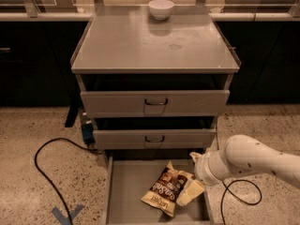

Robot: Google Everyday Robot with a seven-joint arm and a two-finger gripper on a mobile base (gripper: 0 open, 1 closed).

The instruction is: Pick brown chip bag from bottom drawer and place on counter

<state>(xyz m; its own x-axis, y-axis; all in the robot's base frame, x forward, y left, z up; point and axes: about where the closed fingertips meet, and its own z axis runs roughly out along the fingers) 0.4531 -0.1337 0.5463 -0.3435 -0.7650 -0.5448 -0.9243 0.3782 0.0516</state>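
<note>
The brown chip bag (168, 188) lies on the floor of the open bottom drawer (126, 193), right of its middle. It has a dark brown middle and cream ends. My gripper (189, 193) reaches in from the right on a white arm and sits at the bag's right edge, its cream fingers touching or overlapping the bag. The counter (150, 43) is the grey top of the cabinet above.
A white bowl (161, 8) stands at the back of the counter. Two upper drawers (154, 103) with dark handles are slightly out. A black cable (47, 172) loops on the speckled floor at left, another (241, 193) at right. Blue tape (65, 215) marks the floor.
</note>
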